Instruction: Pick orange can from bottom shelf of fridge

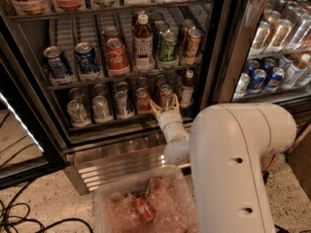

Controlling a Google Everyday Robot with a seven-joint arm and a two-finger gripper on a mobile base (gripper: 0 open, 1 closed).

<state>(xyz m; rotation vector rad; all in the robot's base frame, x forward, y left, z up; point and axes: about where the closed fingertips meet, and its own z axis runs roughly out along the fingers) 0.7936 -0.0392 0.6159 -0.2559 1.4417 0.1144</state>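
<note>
Silver cans (101, 108) sit left on bottom shelf (112, 124). Red can (142, 100) next, just beside orange can (166, 94) in right-hand lane. Our gripper (164, 108) at shelf edge, fingers spread, low before orange can, not yet pinching. Bottle (186, 88) close right. Risks we judge: finger clips red can or bottle; low pinch tips can.

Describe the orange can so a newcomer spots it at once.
In the fridge, look at the bottom shelf, front row. The orange can stands just behind the open gripper, between a redder can and a white-capped bottle. It alone in that row is orange-brown.
</note>
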